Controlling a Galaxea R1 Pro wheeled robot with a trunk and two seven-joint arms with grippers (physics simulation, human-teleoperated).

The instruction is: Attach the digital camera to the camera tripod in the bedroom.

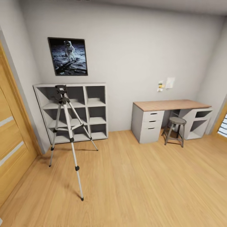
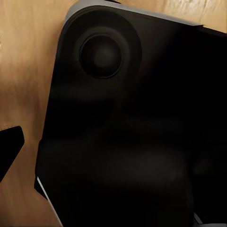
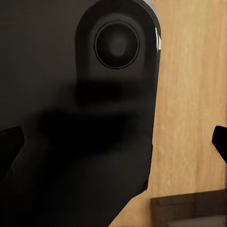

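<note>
Camera tripod (image 1: pixel 66 132) standing legs-spread on plank floor (image 1: pixel 142 176) before cube shelf (image 1: pixel 74 110), head bare, ready for mounting | digital camera unseen | wrist views facing black robot base (image 2: pixel 132 142) | both jaw states: cannot tell

The camera tripod (image 1: pixel 67 132) stands on the plank floor (image 1: pixel 135 179) at the left of the bedroom, just in front of a cube shelf unit (image 1: pixel 73 111) set against the back wall, with a door (image 1: pixel 12 148) further left along the side wall. A framed picture (image 1: pixel 67 56) hangs on the back wall above the shelf unit. Well to the right, a desk (image 1: pixel 170 119) with drawers stands against the same wall, a round stool (image 1: pixel 175 128) just in front of it, and small notes (image 1: pixel 165 84) are stuck on the wall above the desk.
</note>
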